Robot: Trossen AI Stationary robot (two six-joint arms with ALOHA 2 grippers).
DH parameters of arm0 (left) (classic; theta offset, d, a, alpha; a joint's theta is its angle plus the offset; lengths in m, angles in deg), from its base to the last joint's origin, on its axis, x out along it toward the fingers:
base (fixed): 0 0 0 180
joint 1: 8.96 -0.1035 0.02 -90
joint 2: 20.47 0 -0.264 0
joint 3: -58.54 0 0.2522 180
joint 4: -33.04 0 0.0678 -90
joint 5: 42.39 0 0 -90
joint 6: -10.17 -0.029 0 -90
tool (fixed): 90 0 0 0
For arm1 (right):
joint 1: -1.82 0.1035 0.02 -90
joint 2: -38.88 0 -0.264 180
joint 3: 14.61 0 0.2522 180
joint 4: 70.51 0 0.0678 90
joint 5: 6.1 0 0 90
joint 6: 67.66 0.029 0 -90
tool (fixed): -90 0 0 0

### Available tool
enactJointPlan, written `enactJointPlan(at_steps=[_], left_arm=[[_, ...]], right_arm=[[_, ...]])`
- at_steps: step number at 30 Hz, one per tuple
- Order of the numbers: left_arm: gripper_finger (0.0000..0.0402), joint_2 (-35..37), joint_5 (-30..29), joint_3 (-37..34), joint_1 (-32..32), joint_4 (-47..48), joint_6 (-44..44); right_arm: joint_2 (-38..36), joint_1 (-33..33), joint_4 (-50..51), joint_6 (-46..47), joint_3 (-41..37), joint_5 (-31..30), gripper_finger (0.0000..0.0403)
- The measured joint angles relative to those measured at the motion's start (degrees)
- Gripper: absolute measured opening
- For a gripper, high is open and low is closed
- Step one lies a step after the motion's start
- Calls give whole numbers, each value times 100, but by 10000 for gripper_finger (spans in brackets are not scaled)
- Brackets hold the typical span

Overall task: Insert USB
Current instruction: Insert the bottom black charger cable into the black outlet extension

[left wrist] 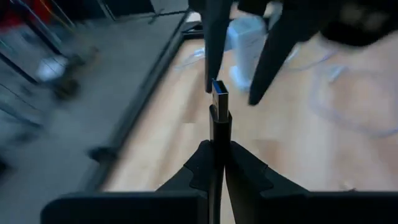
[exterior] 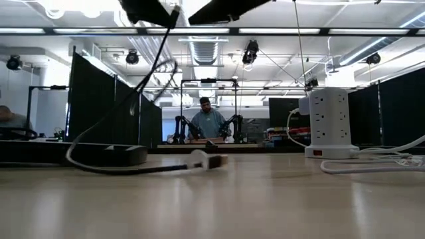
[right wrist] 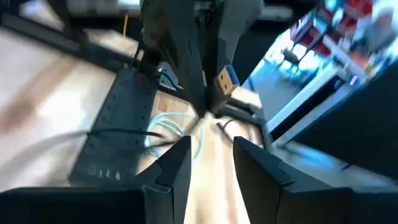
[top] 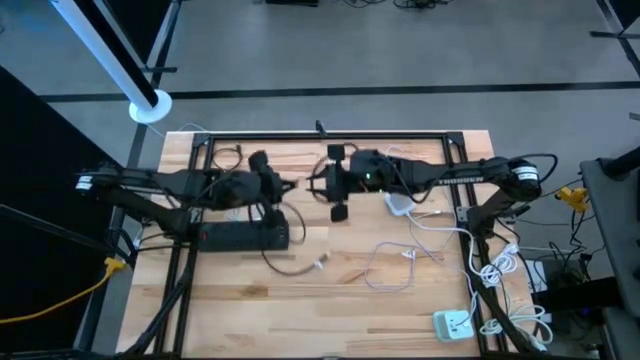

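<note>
Held aloft above the tabletop [top: 380, 310], the left tool [left wrist: 217, 152] is clamped on a USB plug [left wrist: 219, 99], its metal tip facing the right tool [right wrist: 211, 155], whose fingers stand parted and empty just opposite. The step appears to be presenting the plug mid-air; next, it likely needs taking from the left tool by the right tool.

Between my left gripper [top: 292, 183] and my right gripper [top: 318, 186] only a narrow gap stays free above the table [top: 340, 300].
</note>
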Motion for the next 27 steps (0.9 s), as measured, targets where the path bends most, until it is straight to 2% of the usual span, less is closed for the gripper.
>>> enactJointPlan(at_steps=[2,6,12,15,18,22,27], left_arm=[[16,14,53,0,-302,-143,-610],[16,132,813,0,-1069,-139,-1652],[16,-1,2039,4,-2635,849,-1814],[16,-332,2590,11,-3186,1424,-1898],[16,-783,2859,11,-3368,1643,-2265],[16,-1299,2969,9,-3280,1628,-2869],[16,-1325,3067,9,-3220,1599,-3085]], right_arm=[[2,-178,-50,398,2,41,95],[1,-426,-170,596,2,-36,88],[36,-564,-134,893,40,-426,91],[207,-617,137,1071,387,-532,98],[530,-618,497,1058,929,-517,104],[1135,-655,1137,1038,1645,-507,108],[1625,-730,2229,955,2305,-500,102]])
